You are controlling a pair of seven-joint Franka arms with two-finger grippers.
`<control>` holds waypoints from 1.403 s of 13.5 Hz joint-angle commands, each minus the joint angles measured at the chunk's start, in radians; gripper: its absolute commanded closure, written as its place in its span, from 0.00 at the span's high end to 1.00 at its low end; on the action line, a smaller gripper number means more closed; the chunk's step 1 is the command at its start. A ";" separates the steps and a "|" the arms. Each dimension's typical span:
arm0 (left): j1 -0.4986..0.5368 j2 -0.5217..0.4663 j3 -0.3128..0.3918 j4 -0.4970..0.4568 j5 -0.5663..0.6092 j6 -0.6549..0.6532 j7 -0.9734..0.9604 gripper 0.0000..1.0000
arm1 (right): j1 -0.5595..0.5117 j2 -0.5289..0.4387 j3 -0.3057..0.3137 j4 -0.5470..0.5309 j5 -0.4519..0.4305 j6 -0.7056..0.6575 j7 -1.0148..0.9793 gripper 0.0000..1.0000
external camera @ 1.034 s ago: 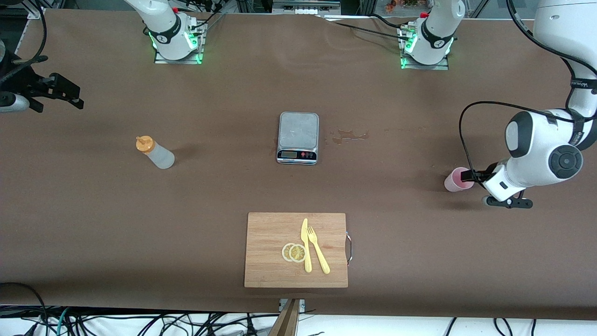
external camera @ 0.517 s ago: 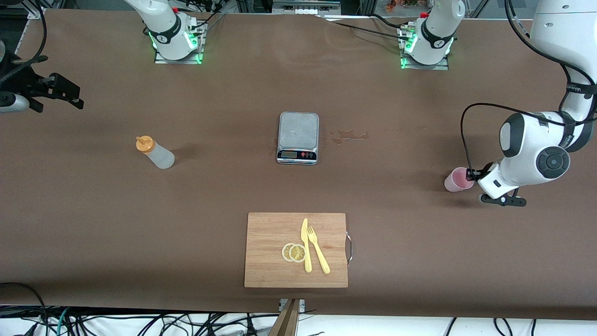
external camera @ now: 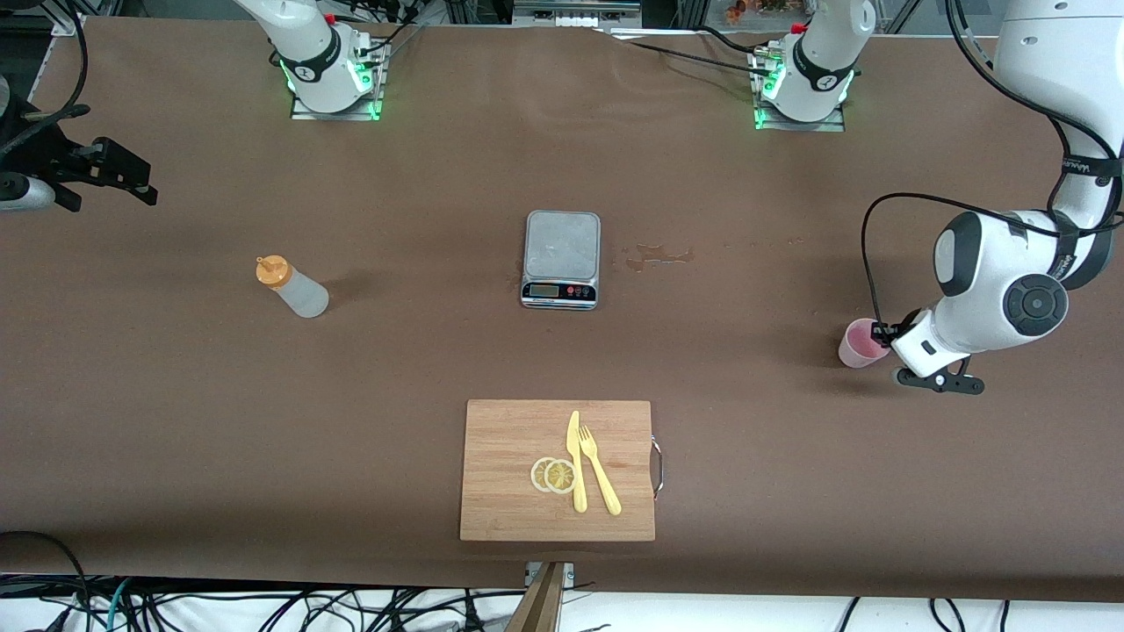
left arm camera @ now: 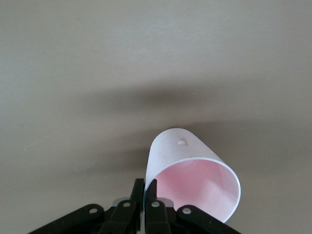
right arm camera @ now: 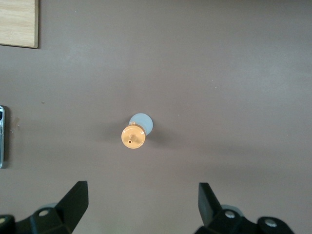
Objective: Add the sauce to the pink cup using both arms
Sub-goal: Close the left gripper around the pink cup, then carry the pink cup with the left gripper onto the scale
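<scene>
The left claw (left arm camera: 145,195) pinches the thin rim of the light, bendy pink cup (left arm camera: 191,181), while the right claw (right arm camera: 141,204) hangs wide open above the squeezable sauce bottle (right arm camera: 136,132).

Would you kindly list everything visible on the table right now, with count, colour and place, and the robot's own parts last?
pink cup: one, pale pink, toward the left arm's end of the table, rim pinched by the left gripper
sauce bottle: one, whitish with orange cap, upright, toward the right arm's end
kitchen scale: one, grey, mid-table
wet patch: one, dark, beside the scale
cutting board: one, wooden, nearer the front camera than the scale
lemon slices: two, yellow, on the board
knife: one, yellow, on the board
fork: one, yellow, beside the knife
left gripper: black, shut on the cup's rim
right gripper: black, open, over the bottle
</scene>
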 commanded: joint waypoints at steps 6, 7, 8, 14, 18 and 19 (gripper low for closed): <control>-0.029 -0.031 -0.373 0.116 -0.089 -0.285 -0.475 0.00 | -0.002 0.002 0.001 0.015 -0.012 -0.016 0.009 1.00; -0.063 -0.026 -0.378 0.120 -0.153 -0.285 -0.523 0.00 | -0.002 0.002 0.001 0.015 -0.012 -0.016 0.009 1.00; -0.109 -0.026 -0.378 0.122 -0.192 -0.283 -0.541 0.00 | -0.002 0.002 0.001 0.015 -0.012 -0.016 0.009 1.00; -0.397 0.007 -0.407 0.113 -0.208 -0.130 -0.895 0.00 | -0.002 0.002 0.001 0.015 -0.012 -0.016 0.009 1.00; -0.459 0.099 -0.404 0.111 -0.191 0.003 -0.945 0.00 | -0.003 0.003 -0.004 0.015 -0.012 -0.016 0.009 1.00; -0.462 0.101 -0.403 0.113 -0.188 0.004 -0.945 0.00 | -0.003 0.003 -0.007 0.015 -0.012 -0.016 0.009 1.00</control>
